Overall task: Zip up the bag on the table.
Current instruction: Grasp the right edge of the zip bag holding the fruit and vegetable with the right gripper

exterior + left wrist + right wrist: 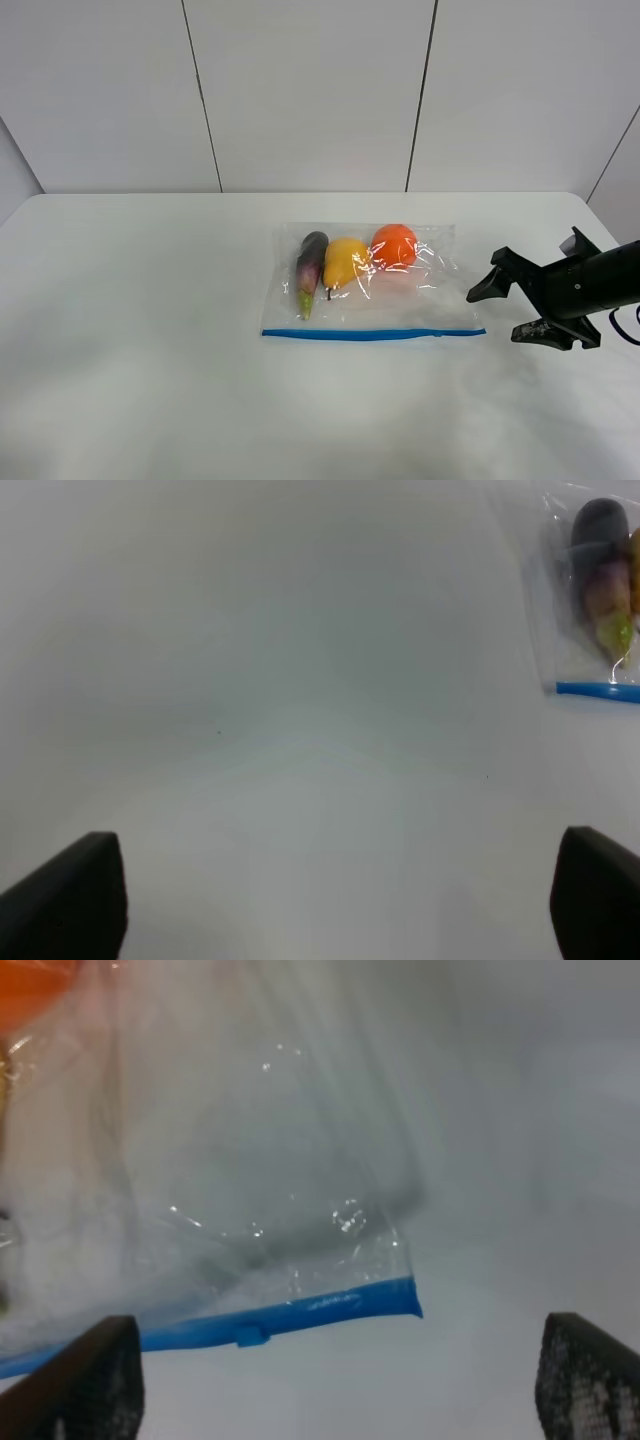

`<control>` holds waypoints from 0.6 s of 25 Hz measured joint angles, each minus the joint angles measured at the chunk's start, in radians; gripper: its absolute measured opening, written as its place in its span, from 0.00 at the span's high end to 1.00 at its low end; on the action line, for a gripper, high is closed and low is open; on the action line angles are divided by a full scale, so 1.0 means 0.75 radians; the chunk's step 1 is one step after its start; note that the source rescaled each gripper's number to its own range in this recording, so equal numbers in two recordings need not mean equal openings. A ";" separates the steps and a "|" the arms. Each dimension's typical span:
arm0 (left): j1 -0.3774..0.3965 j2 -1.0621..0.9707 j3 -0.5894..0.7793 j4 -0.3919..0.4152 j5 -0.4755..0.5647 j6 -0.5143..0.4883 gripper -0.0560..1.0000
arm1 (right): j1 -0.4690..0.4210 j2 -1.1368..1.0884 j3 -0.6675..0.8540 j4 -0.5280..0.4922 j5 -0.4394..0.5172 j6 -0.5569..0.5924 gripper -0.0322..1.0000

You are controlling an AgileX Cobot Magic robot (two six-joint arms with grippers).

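The clear bag (pixel 420 290) lies flat on the white table (pixel 140 330), its blue zipper strip (pixel 372 334) along the near edge. Inside are a purple eggplant (pixel 311 262), a yellow fruit (pixel 343 263) and an orange (pixel 394 246). My right gripper (pixel 501 312) is open and empty, just right of the bag's right end. The right wrist view shows the strip's end (pixel 340 1305) and the small slider (pixel 252 1335) just beyond the spread fingers (pixel 95 1380). My left gripper (pixel 335 910) is open over bare table. The bag's left corner (pixel 600 630) lies far off from it.
A white panelled wall (pixel 310 90) stands behind the table. The table's rounded back right corner (pixel 580 200) is near my right arm (pixel 600 280). The left arm is outside the exterior high view.
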 joint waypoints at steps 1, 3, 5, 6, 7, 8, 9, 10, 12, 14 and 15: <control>0.000 0.000 0.000 0.000 0.000 0.000 0.00 | -0.021 0.022 -0.001 0.042 0.030 -0.034 0.06; 0.000 0.000 0.000 0.000 0.000 0.000 0.00 | -0.050 0.059 -0.001 0.113 0.076 -0.108 0.06; 0.000 0.000 0.000 0.000 0.000 0.000 0.00 | -0.057 0.088 -0.001 0.179 0.096 -0.184 0.07; 0.000 0.000 0.000 0.000 0.000 0.000 0.00 | -0.057 0.098 -0.001 0.204 0.103 -0.213 0.07; 0.000 0.000 0.000 0.000 0.000 0.000 0.00 | -0.057 0.103 -0.001 0.219 0.108 -0.228 0.07; 0.000 0.000 0.000 0.000 0.000 0.000 0.00 | -0.057 0.112 -0.001 0.228 0.116 -0.237 0.07; 0.000 0.000 0.000 0.000 0.000 0.000 0.00 | -0.057 0.125 -0.001 0.234 0.119 -0.241 0.07; 0.000 0.000 0.000 0.000 0.000 0.000 0.00 | -0.057 0.142 -0.003 0.234 0.120 -0.243 0.07; 0.000 0.000 0.000 0.000 0.000 0.000 0.00 | -0.057 0.183 -0.003 0.237 0.120 -0.254 0.07; 0.000 0.000 0.000 0.000 0.000 0.000 0.00 | -0.057 0.225 -0.003 0.241 0.123 -0.275 0.08; 0.000 0.000 0.000 0.000 0.000 0.000 0.00 | -0.057 0.238 -0.004 0.256 0.135 -0.296 0.09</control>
